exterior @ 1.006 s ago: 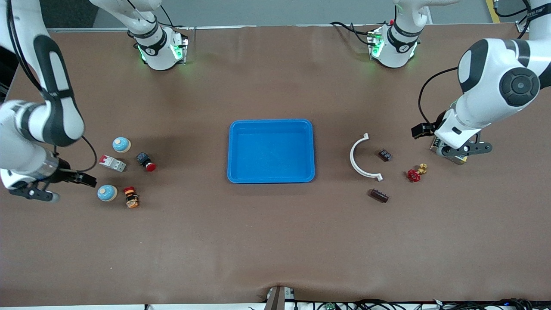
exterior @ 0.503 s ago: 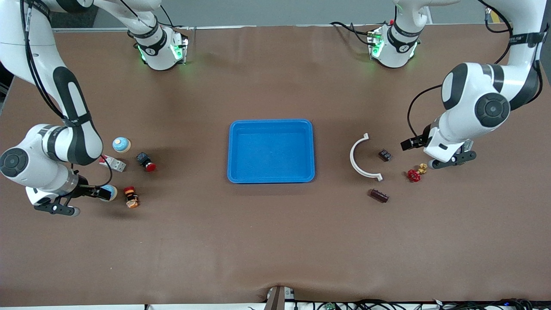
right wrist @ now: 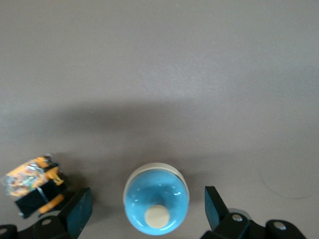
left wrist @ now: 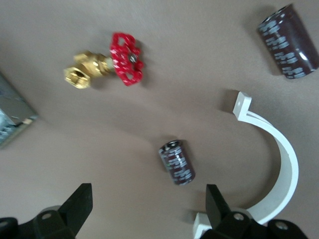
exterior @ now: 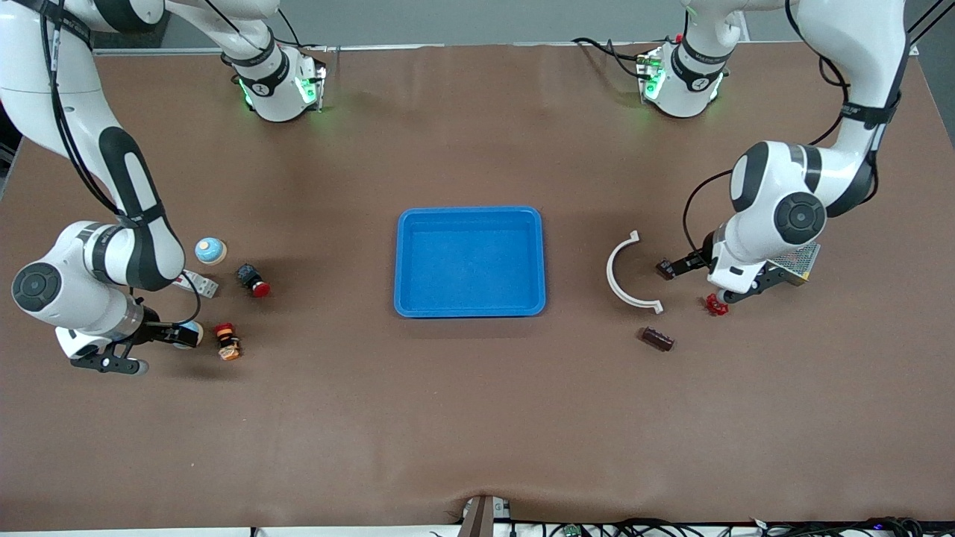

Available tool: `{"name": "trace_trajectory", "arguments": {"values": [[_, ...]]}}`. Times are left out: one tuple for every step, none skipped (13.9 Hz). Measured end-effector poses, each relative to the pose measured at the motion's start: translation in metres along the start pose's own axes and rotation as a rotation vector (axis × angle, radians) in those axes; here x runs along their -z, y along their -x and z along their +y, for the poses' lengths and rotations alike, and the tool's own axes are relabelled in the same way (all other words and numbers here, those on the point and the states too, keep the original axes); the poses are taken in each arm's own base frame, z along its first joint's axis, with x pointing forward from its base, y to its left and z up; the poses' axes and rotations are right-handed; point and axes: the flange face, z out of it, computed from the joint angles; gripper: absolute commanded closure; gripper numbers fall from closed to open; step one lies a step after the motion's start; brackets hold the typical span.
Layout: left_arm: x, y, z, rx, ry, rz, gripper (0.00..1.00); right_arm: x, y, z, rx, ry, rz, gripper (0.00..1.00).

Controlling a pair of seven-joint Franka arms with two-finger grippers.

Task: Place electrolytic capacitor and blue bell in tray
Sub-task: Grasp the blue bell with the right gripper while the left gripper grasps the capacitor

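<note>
Dark and cylindrical, the larger electrolytic capacitor [exterior: 658,338] lies lowest in the front view, toward the left arm's end of the desk [exterior: 477,418], and is touched by nothing. At the right arm's end, a blue bell [right wrist: 156,199] is straddled by the right pincer [right wrist: 148,213], which is spread wide. Its glossy dome is judged slippery, so the cream rim below it is the safer hold. An orange-and-black part [right wrist: 32,184] lies close to one finger and could be nudged.

Higher in the frame, a smaller capacitor [left wrist: 177,162] is lined up under the widely spread left pincer [left wrist: 147,211], just beside a white curved clip [left wrist: 279,164]. It is judged light, rigid and apt to roll, so it is best taken across its body at mid-length.

The tray [exterior: 406,261] sits empty at mid-frame, with bare desk all round its raised rim. A second bell [exterior: 210,250] stands slightly higher.
</note>
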Motion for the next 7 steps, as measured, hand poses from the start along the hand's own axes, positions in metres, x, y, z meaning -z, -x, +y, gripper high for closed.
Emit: {"name": "trace_trajectory", "arguments": {"values": [[-0.011, 0.0, 0.0, 0.015, 0.017, -0.008, 0.03, -0.005, 0.002, 0.005, 0.001, -0.001, -0.008, 0.0], [-0.019, 0.0, 0.001, 0.026, 0.027, -0.017, 0.05, -0.009, 0.004, 0.009, 0.004, -0.001, -0.015, 0.0], [-0.027, -0.001, 0.001, 0.032, 0.032, -0.024, 0.06, -0.012, 0.005, 0.013, 0.005, -0.001, -0.021, 0.0], [-0.034, -0.001, 0.001, 0.035, 0.032, -0.029, 0.11, -0.014, 0.006, 0.014, 0.006, -0.002, -0.024, 0.0], [-0.04, -0.002, 0.001, 0.037, 0.032, -0.033, 0.16, -0.015, 0.007, 0.014, 0.008, -0.002, -0.026, 0.0], [-0.046, -0.002, 0.002, 0.039, 0.033, -0.034, 0.22, -0.015, 0.007, 0.014, 0.009, -0.003, -0.026, 0.0], [-0.051, -0.003, 0.002, 0.039, 0.035, -0.034, 0.28, -0.015, 0.007, 0.013, 0.01, -0.003, -0.026, 0.0]]}}
